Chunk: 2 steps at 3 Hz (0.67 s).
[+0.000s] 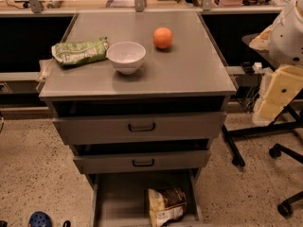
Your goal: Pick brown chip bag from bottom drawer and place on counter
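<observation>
The brown chip bag (165, 206) lies in the open bottom drawer (118, 197), towards its front right, dark brown with tan and white patches. The counter (189, 72) is the flat grey top of the drawer cabinet. My gripper (275, 97), cream-yellow below the white arm (289, 30), hangs at the right edge of the view. It is beside the cabinet's right side above counter height, well above and to the right of the bag. It holds nothing that I can see.
On the counter are a green chip bag (79, 52) at the left, a white bowl (126, 56) and an orange (162, 38). The two upper drawers (141, 126) stand slightly open. Black stand legs and chair castors (284, 207) are on the floor to the right. A blue object (39, 219) lies at the bottom left.
</observation>
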Tool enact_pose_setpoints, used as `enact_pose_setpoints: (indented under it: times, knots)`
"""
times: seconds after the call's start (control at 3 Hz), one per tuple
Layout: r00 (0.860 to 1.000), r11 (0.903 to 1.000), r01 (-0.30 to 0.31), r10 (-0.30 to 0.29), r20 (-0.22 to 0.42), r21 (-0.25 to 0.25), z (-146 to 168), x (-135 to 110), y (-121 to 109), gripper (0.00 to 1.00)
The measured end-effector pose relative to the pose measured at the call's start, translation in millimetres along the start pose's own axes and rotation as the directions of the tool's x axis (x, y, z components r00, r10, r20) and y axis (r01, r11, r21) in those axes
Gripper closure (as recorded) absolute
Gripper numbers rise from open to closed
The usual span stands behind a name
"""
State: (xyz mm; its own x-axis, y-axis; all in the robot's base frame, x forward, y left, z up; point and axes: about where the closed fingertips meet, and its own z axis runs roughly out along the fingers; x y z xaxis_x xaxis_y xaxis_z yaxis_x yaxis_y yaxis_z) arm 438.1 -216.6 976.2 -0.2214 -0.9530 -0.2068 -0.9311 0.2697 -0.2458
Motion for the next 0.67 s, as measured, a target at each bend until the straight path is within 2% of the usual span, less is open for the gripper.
enact_pose_setpoints:
  times: [0.33,0.67]
  knots:
    - [1.0,1.0,0.001,-0.001,0.0,0.002,0.0,-0.6,-0.3,0.0]
    - [0.999,0.9995,0.015,-0.014,0.032,-0.028,38.3,-5.0,7.1,0.0]
